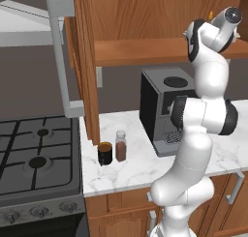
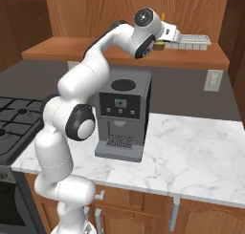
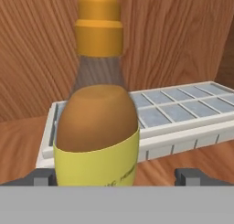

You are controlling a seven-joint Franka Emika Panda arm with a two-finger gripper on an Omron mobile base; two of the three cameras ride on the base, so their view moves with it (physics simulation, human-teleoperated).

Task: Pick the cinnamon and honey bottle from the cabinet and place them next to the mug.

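Hand view: the honey bottle (image 3: 97, 127) stands upright on the cabinet (image 3: 36, 58) shelf, close ahead between the two dark fingertips (image 3: 43, 177), orange tip at 12 o'clock.
Gripper (image 3: 116, 177): jaws spread wide, one on each side of the bottle, nothing clamped.
Ice tray (image 3: 183, 113): lies on the shelf just behind the bottle, toward 3 o'clock.
Counter (image 1: 126, 168): the mug (image 1: 105, 153) and the cinnamon (image 1: 121, 146) stand side by side, jar at the mug's 3 o'clock.
Coffee machine (image 1: 162, 110): at 3 o'clock of the jar.
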